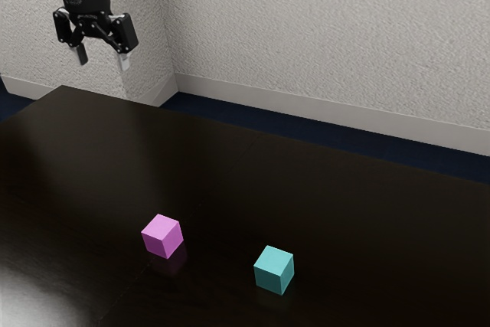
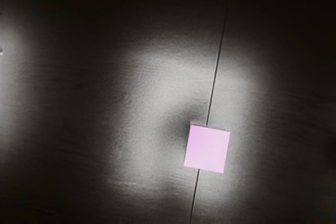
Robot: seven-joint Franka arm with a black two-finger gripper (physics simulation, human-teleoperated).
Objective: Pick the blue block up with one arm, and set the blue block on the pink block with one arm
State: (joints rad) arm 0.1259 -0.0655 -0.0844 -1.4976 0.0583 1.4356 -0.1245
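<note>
On table (image 1: 344,212), blue blk (image 1: 274,269) sits nr pink blk (image 1: 162,235), jaws apart.

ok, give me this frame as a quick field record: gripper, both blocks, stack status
gripper: open, empty, high above the table at the exterior view's upper left
pink block: flat on the table, nothing on top; in the wrist view it lies below the hand
blue block: flat on the table, to the exterior view's right of the pink block
block contact: apart, not touching
stack status: not done, blue block not yet picked up
</note>
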